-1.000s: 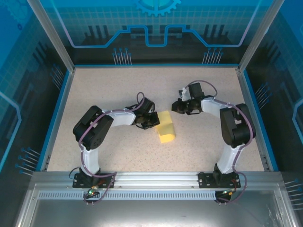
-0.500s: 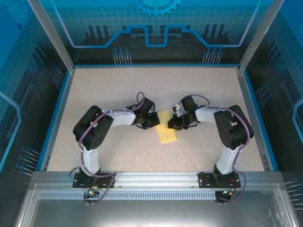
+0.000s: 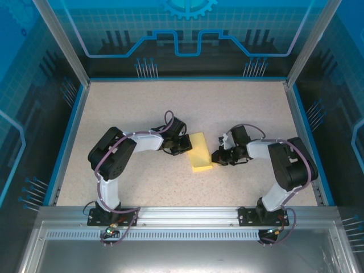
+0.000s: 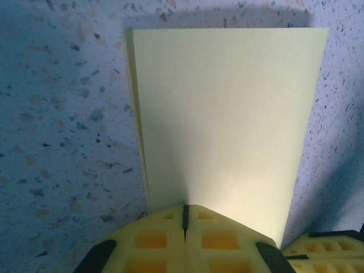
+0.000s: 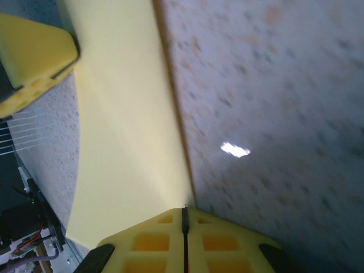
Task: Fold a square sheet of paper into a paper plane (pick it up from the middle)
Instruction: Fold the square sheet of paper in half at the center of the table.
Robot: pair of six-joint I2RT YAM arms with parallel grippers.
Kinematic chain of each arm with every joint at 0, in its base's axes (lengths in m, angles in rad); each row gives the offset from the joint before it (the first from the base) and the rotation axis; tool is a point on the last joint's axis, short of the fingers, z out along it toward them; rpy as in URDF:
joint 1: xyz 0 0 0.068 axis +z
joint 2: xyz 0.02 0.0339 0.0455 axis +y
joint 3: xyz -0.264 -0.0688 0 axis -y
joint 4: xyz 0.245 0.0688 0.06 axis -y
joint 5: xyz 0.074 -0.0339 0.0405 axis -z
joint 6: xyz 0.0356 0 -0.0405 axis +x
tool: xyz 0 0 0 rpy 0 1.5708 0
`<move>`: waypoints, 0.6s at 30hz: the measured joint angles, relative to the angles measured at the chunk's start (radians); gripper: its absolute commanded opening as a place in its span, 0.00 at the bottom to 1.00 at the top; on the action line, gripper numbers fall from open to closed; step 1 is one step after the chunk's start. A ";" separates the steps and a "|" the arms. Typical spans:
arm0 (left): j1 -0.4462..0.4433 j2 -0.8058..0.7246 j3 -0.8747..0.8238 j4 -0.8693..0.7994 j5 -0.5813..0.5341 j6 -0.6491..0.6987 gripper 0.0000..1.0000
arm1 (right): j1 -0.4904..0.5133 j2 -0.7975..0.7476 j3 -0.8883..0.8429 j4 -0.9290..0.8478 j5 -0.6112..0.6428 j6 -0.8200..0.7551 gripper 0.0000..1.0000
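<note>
1. Left gripper (image 3: 182, 146) fingers pressed together, tips on the left edge of the square sheet of paper (image 3: 200, 152), which is folded double.
2. Right gripper (image 3: 217, 157) squeezed closed too, at its right edge.
3. Paper's flat mid-table (image 3: 125, 108).

Top view, centre of frame: square sheet of paper (image 3: 199, 152) lies on the counter (image 3: 125, 108), one half folded over the other. Left fingers (image 3: 185, 148) touch its left edge. Right fingers (image 3: 217, 157) touch its lower right edge. The sheet sits between the two. Left wrist view: the sheet runs from bottom centre to the top, with the right fingers at the lower right corner.
</note>
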 measured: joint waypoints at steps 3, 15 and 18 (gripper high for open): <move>0.000 0.000 0.000 0.000 0.000 0.000 0.00 | -0.005 -0.052 -0.019 -0.038 0.008 0.006 0.08; 0.000 0.001 0.006 -0.005 0.000 0.000 0.00 | 0.077 0.010 0.082 -0.043 0.007 0.030 0.08; 0.000 0.002 0.007 -0.009 0.000 0.000 0.00 | 0.083 0.052 0.082 -0.050 0.010 0.029 0.08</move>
